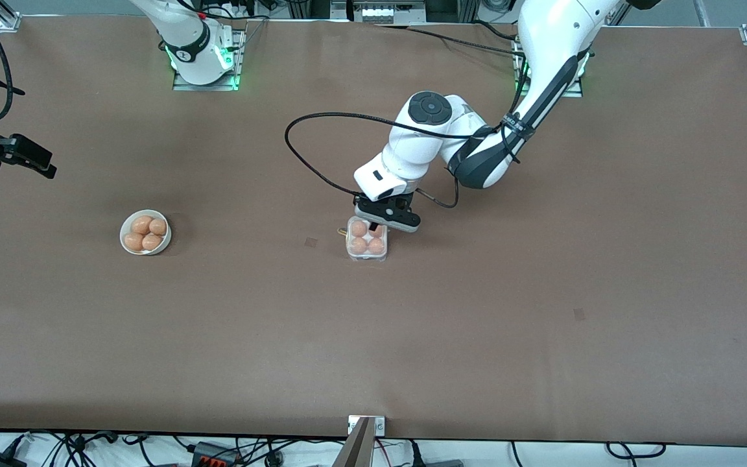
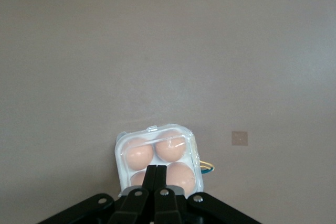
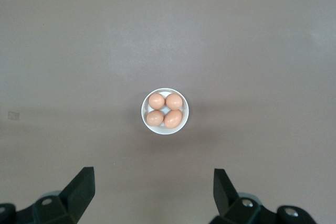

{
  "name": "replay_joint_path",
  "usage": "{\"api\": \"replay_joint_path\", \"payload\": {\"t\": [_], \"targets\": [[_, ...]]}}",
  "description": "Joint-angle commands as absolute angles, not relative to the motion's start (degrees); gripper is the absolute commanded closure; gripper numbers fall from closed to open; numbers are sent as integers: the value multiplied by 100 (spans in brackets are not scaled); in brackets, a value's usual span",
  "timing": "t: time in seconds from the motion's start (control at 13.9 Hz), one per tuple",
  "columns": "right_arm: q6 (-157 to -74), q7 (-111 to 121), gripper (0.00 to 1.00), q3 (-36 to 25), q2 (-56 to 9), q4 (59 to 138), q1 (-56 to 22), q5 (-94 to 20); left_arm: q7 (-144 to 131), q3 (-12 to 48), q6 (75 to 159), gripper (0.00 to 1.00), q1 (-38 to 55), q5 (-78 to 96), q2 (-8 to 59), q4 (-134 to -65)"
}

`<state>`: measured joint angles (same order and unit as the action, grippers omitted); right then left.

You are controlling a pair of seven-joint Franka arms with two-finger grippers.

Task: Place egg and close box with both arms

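The box [image 1: 367, 241] is found near the middle of the surface, well apart from every edge, with four eggs seen in its cells and the clear lid lying down over them. The left end effector [image 1: 389, 220] is placed just over the box's edge toward the robots' bases, its fingers [image 2: 158, 188] fully shut together and holding nothing; they are above the lid, not pressing on it. To do this step well, the push should be given straight down and gently, so that the lid latches and the light box is not slid or tipped. The right end effector [image 3: 153, 188] waits with its jaws wide open and empty, high over the bowl [image 1: 145, 232] of four eggs toward the right arm's end of the surface.
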<state>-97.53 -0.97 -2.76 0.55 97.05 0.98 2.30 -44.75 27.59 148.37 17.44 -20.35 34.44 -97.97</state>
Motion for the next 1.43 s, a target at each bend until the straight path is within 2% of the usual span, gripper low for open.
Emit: {"api": "replay_joint_path", "payload": {"t": [0.0, 0.29, 0.43, 0.65, 0.86, 0.93, 1.0, 1.08, 1.15, 1.36], "targets": [[-9694, -9, 0, -272, 149, 9764, 79, 237, -4509, 2830, 14164, 99, 1469, -2224, 3279, -9660], [-9720, -9, 0, -281, 167, 9773, 88, 237, -4465, 3049, 12415, 99, 1196, -2153, 2997, -9388], [-9738, -9, 0, -290, 167, 9773, 88, 237, -4326, 3190, 11273, 99, 1134, -2145, 2997, -9107], [-9756, -9, 0, -290, 167, 9765, 88, 237, -2958, 3199, 9900, 97, 846, -1882, 2988, -8790], [-9764, -18, 0, -290, 167, 9747, 88, 229, -2015, 3269, 9642, 91, 135, -1811, 2690, -8693], [-9765, -18, 0, -290, 158, 9747, 88, 229, -1839, 3330, 9633, 84, -173, -1811, 2594, -8675], [-9747, -9, 0, -290, 167, 9747, 88, 237, -1593, 3409, 9633, 55, -463, -1828, 2393, -8657], [-9747, 9, 0, -290, 167, 9747, 88, 246, -1347, 3428, 9633, 12, -692, -1811, 2312, -8501], [-9747, 9, 0, -281, 176, 9747, 88, 255, -1206, 3445, 9615, 0, -877, -1784, 2251, -8386], [-9756, 35, 0, -272, 193, 9764, 79, 272, -591, 3437, 9134, 0, -1317, -1610, 2031, -8000]]}}
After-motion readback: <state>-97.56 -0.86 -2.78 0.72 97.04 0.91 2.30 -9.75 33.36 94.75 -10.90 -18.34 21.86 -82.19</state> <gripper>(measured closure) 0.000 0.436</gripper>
